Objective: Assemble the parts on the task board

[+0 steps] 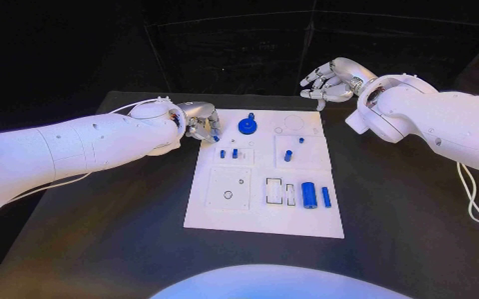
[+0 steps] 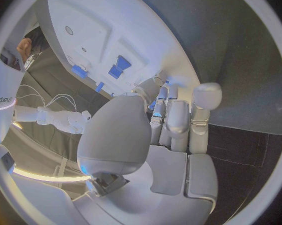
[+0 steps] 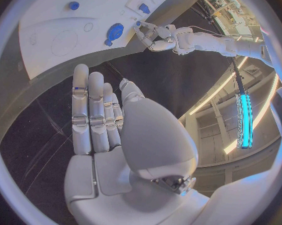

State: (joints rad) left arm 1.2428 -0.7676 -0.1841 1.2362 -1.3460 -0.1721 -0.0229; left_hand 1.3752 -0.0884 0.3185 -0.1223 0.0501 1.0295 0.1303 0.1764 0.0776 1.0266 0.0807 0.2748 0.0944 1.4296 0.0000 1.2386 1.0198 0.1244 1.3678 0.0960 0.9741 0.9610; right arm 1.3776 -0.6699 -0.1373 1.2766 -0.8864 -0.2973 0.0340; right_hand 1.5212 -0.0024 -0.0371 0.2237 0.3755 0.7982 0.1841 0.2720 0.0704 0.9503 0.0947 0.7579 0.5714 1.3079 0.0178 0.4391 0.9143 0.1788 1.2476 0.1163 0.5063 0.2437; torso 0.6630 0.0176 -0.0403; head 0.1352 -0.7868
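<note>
Your left silver hand (image 1: 201,122) sits at the white plastic task board's (image 1: 261,223) ten-o'clock corner, fingers curled in on what looks like one small blue piece (image 1: 216,138), probably to seat it, while your right silver hand (image 1: 332,80) waits empty and spread at one o'clock; I count about nine blue parts.

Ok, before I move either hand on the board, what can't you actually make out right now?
- Left hand at the task board edge: whether its fingers pinch a small blue piece; head view too small, left wrist view blocked by its own fingers.
- Round blue part: seated or lying loose; too small in the head view.
- Right hand: hovers beyond the board's far corner, holds nothing; its fingers cover the table beneath.
</note>
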